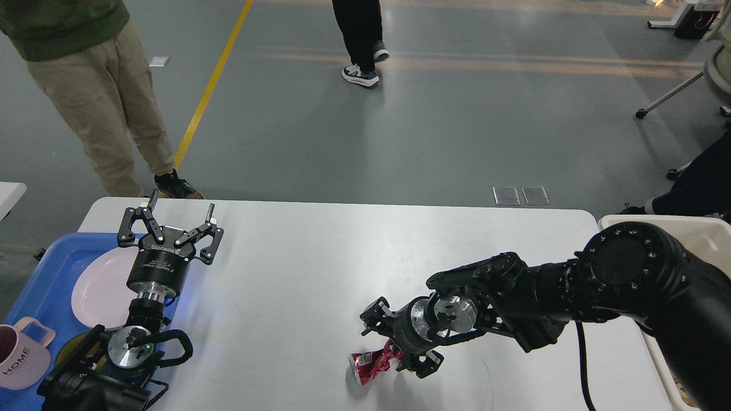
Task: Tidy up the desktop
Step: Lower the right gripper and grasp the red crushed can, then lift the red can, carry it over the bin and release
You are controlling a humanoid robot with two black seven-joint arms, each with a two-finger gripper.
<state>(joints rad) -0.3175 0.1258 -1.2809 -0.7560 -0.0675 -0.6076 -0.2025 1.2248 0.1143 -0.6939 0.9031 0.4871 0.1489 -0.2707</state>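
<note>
- Reading "HOME", one pink mug point(20, 355) sits on the blue tray point(43, 285) at the left edge, beside one white plate point(101, 285).
- Left gripper point(178, 220) hangs above the desktop point(320, 257) with its fingers spread wide, holding nothing.
- One crushed red can point(371, 363) lies near the desktop's front edge.
- Right gripper point(394, 348) is down on the can's right end; I cannot tell whether its grip has closed.
</note>
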